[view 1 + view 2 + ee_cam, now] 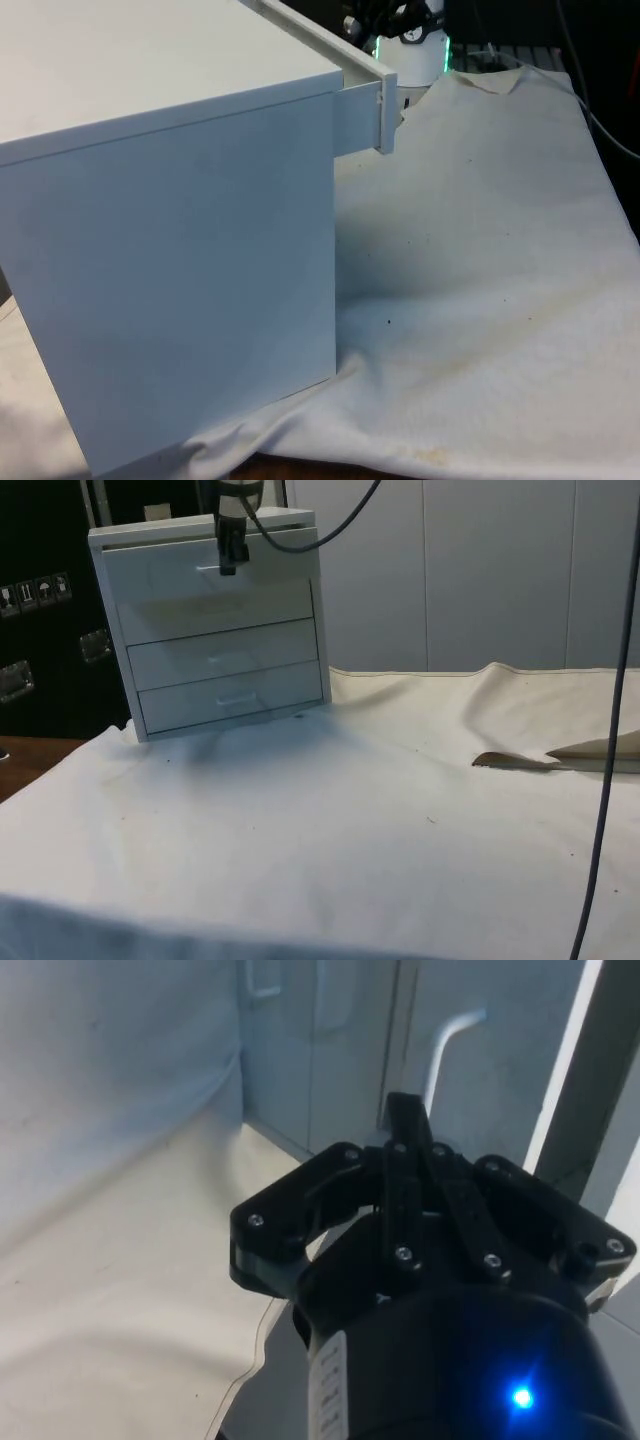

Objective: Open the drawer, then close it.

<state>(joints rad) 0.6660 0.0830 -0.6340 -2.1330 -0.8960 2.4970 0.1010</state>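
Top drawer (215,575) ajar, front faces side camera, long axis horizontal. End effector (229,562) fingers together at handle (212,568); grip unclear.

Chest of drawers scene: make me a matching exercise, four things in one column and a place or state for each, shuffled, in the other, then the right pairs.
Things
1. top drawer
2. bottom drawer
3. gripper
4. white cloth

Places or states
A. covers the table, with a fold raised near one edge
B. pulled a little way out of the chest
C. hangs in front of the top drawer, at its handle
D. flush with the chest's front, lowest of three

Pairs: 1-B, 2-D, 3-C, 4-A
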